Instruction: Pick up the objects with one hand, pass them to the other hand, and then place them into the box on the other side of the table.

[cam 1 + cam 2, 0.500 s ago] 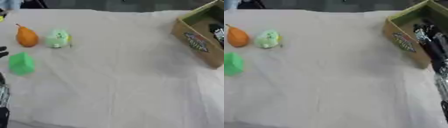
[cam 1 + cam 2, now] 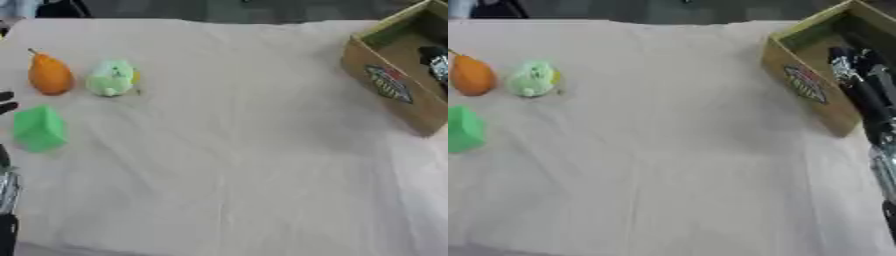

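Orange pear-shaped toy (image 2: 48, 75), pale green rounded toy (image 2: 112, 78) and bright green block (image 2: 38, 128) lying on cream cloth (image 2: 236, 150) at far left, apart from each other. Open brown cardboard box (image 2: 820, 82) at far right. Right hand (image 2: 852, 65) over box, fingers not clear. Left hand (image 2: 5, 101) at left edge near block, grip unreadable.

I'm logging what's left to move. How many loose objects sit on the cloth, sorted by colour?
Orange: 1, the pear-shaped object
Pale green with a bit of yellow: 1, the small rounded toy
Bright green: 1, the block
Total: 3, all on the left side, outside the cardboard box.
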Robot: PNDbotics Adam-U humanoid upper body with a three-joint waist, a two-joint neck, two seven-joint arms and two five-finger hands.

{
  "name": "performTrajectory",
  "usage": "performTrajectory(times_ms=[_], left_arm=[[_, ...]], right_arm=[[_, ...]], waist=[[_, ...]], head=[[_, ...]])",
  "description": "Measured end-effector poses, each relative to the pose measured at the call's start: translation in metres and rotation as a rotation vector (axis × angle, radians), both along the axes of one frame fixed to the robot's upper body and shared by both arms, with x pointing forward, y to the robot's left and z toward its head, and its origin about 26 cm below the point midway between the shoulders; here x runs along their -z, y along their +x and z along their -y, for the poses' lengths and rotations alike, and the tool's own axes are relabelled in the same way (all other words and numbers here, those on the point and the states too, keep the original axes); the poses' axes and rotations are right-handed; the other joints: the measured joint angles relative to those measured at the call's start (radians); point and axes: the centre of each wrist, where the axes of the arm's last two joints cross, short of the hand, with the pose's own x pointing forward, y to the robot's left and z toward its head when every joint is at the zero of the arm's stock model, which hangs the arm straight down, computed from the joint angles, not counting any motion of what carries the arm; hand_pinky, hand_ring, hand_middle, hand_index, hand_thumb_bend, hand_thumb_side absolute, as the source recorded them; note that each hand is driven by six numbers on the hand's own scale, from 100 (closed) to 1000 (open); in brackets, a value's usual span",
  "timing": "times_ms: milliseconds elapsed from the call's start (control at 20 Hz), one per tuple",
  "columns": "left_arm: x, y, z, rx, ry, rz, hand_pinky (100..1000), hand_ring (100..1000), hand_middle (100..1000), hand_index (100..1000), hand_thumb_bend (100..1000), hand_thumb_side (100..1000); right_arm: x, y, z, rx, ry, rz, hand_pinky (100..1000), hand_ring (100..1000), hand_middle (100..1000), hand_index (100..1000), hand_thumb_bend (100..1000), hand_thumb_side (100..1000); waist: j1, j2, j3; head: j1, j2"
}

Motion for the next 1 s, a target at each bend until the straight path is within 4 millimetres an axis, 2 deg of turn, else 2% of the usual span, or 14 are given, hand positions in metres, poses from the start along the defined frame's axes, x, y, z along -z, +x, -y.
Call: performTrajectory(times_ms=[200,550,850,1000], left_arm=[[-0.023,0.006,-0.007,0.036,0.084,0.015,612,588,667,786,380,623],[-0.066,0.007,-0.036,0.065,0.281,-0.019,630,614,695,802,368,614],[-0.093,0.010,-0.068,0.055,0.497,-0.150,663,660,723,819,387,568],[-0.099,0.015,-0.085,0.048,0.610,-0.240,688,695,740,831,426,543]], right_arm=[[0.002,-0.001,0.001,0.004,-0.002,-0.007,1000,934,852,1000,100,710],[0.003,-0.002,0.002,0.008,-0.009,-0.011,1000,934,852,1000,100,709],[0.002,-0.002,0.003,0.009,-0.012,-0.011,1000,935,852,1000,100,710],[0.003,-0.002,0.003,0.009,-0.013,-0.013,1000,935,852,1000,100,711]], waist=[[0.006,0.000,-0.001],[0.020,-0.001,-0.002],[0.030,-0.003,-0.007],[0.031,-0.004,-0.009]], head=[[-0.001,0.000],[-0.001,0.000],[0.008,0.001],[0.009,0.001]])
